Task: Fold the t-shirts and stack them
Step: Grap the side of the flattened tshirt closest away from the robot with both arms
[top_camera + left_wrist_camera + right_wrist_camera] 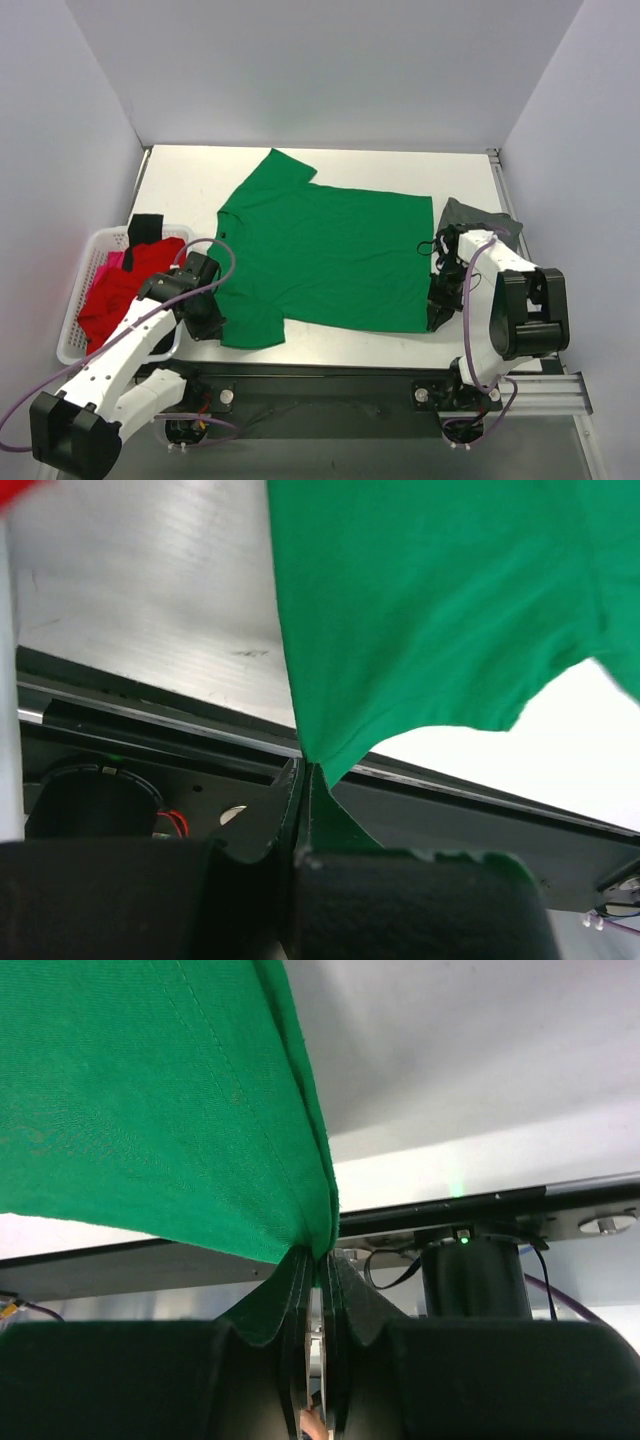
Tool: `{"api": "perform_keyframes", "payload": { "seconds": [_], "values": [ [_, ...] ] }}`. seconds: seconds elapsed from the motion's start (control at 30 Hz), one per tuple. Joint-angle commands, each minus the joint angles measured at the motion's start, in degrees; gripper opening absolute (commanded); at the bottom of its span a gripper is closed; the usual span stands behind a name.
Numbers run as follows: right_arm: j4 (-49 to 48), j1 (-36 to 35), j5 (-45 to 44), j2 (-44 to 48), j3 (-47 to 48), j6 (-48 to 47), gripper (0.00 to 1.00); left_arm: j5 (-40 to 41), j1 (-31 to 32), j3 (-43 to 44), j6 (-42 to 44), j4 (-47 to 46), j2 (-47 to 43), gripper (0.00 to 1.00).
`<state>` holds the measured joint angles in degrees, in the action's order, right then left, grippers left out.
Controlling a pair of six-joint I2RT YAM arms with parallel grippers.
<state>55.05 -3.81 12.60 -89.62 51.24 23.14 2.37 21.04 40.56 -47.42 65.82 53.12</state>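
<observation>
A green t-shirt (330,255) lies spread flat on the white table, collar toward the far left. My left gripper (210,322) is shut on its near-left sleeve corner; the wrist view shows the cloth (420,610) pinched between the jaws (305,780). My right gripper (438,315) is shut on the near-right hem corner; its wrist view shows the green hem (180,1100) clamped at the fingertips (322,1260). A grey t-shirt (478,217) lies folded at the right, partly under the right arm. Red shirts (125,280) fill the basket on the left.
A white plastic basket (72,335) stands at the table's left edge, with a pink cloth and a black strap among the red shirts. The table's dark front rail (330,380) runs just below both grippers. White walls close in the back and sides.
</observation>
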Motion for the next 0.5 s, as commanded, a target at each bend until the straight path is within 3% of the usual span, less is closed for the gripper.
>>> {"api": "perform_keyframes", "payload": {
  "seconds": [0.0,0.23,0.47],
  "values": [
    [7.79,0.03,-1.97,2.52,1.3,-0.28,0.0,1.67,0.32,6.28,1.27,-1.13,3.37,0.0],
    [8.15,2.67,-1.44,0.51,7.8,-1.16,0.0,2.99,0.41,16.56,6.46,-9.38,15.42,0.0],
    [7.88,3.46,-0.3,-7.13,17.03,-3.8,0.0,3.43,0.32,26.32,11.29,-15.54,25.7,0.0]
  ]
}}
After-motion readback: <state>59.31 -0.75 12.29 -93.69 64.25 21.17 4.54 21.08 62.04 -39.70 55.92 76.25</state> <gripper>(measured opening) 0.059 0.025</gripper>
